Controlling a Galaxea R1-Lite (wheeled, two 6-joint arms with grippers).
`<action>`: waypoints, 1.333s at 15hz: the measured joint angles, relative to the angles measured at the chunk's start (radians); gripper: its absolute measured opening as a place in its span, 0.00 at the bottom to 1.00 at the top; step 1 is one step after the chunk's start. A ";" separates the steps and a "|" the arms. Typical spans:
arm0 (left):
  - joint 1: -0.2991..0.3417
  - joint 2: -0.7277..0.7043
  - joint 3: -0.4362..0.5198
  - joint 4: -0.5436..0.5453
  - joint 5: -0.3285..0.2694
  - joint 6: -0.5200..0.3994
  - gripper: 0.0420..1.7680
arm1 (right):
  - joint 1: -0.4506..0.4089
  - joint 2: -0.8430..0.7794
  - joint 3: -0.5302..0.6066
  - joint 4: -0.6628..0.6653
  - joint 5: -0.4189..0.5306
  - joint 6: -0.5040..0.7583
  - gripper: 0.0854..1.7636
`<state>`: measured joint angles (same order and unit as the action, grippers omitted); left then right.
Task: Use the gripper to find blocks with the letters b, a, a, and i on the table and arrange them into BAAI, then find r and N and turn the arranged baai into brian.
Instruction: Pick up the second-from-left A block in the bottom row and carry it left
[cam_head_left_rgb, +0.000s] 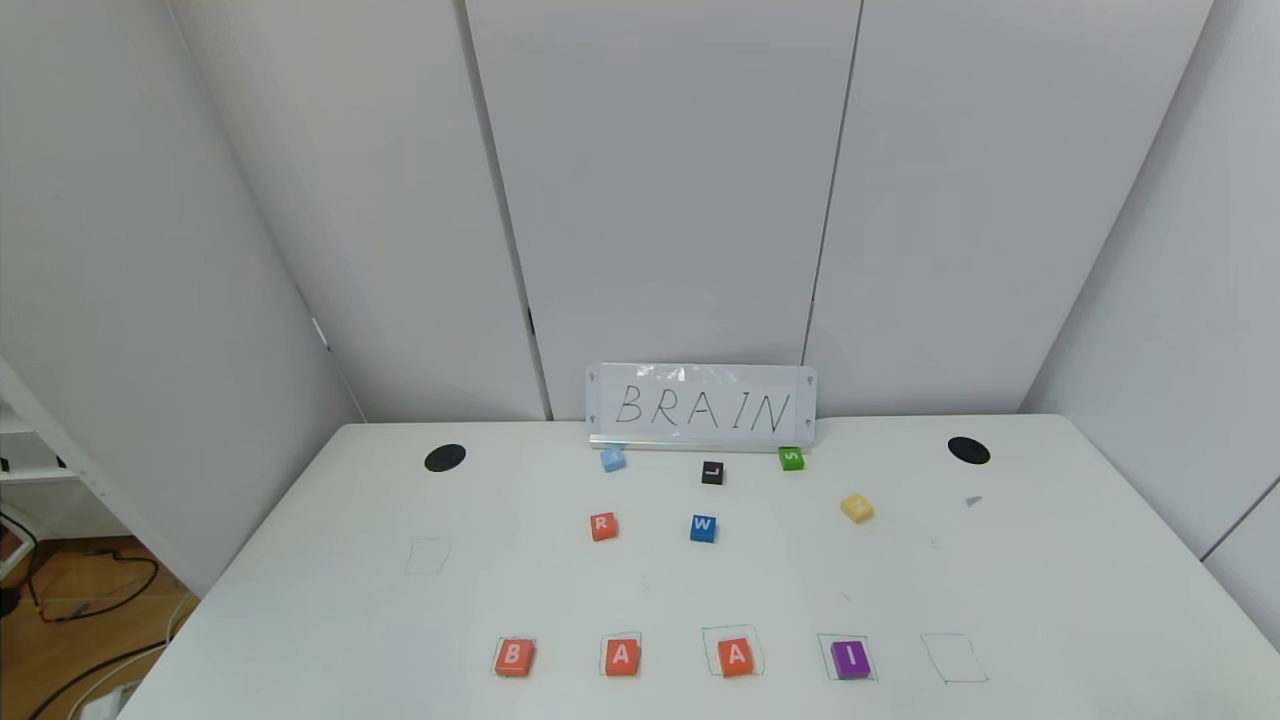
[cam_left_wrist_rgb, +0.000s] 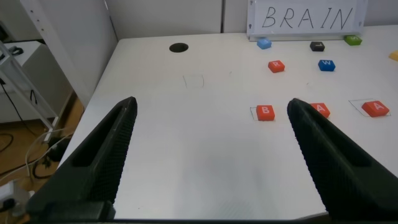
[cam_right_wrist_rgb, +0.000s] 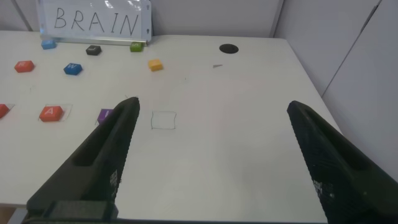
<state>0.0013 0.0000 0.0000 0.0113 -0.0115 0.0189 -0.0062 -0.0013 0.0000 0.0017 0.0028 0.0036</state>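
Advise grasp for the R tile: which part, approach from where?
Come straight down on the R tile and pinch two opposite side edges. It lies flat on the table, so only its thin sides offer purchase. The W tile beside it and the light blue tile behind stand well apart, leaving finger room. The left tool, open, looks nearer.

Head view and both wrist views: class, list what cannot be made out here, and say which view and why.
1. Light blue tile: letter too faint in the head view, too small in the wrist views.
2. N: letter too faint to read in any view.
3. I: right wrist view, partly hidden behind the right gripper.
4. One A: left wrist view, partly hidden by the left gripper.
5. Both arms: outside the head view.
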 joint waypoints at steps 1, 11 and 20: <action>0.000 0.000 0.000 0.000 0.000 0.000 0.97 | 0.000 0.000 0.000 0.000 0.000 0.000 0.97; 0.000 0.000 0.000 0.001 0.002 -0.009 0.97 | 0.000 0.000 0.000 0.000 0.000 0.003 0.97; 0.000 0.000 0.000 0.001 0.000 -0.006 0.97 | 0.000 0.000 0.000 0.000 0.000 0.006 0.97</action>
<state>0.0013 0.0000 0.0000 0.0123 -0.0119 0.0132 -0.0062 -0.0013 0.0000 0.0017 0.0028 0.0094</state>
